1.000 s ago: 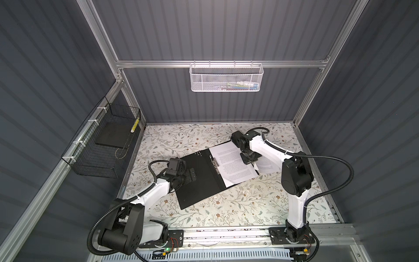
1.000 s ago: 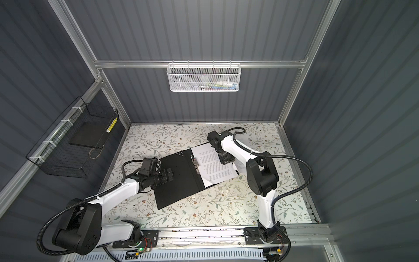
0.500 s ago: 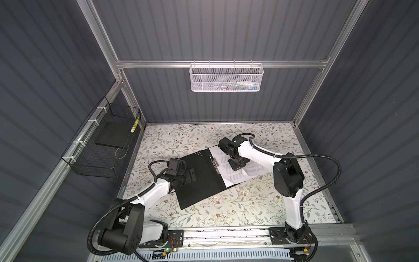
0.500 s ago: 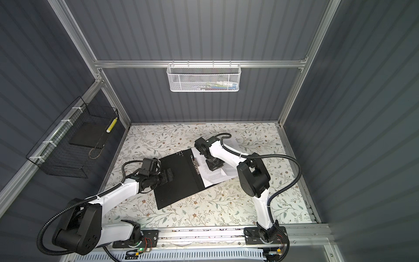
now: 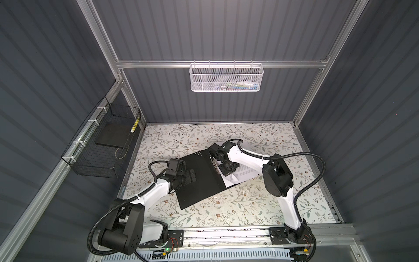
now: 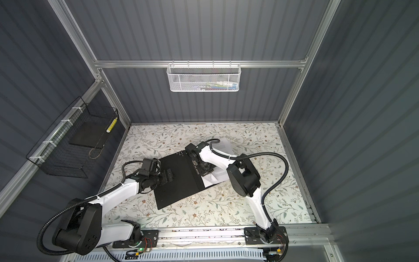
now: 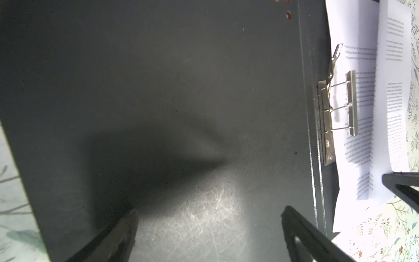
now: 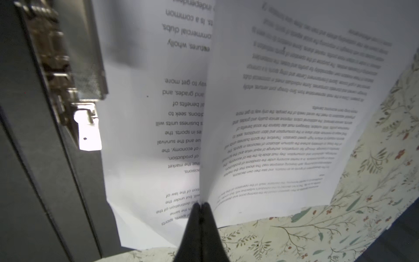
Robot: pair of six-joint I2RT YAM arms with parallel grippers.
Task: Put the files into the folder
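Files [image 8: 283,79], two sheets; one open folder [image 5: 199,181]

Left claw [image 7: 209,211] wide, right claw [image 8: 200,204] pinched.

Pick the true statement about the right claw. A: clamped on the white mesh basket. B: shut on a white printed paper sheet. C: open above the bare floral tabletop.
B: in the right wrist view the right claw is closed, its tips pinching a raised fold of the white printed paper sheets beside the metal spine clip of the open black-lined folder.
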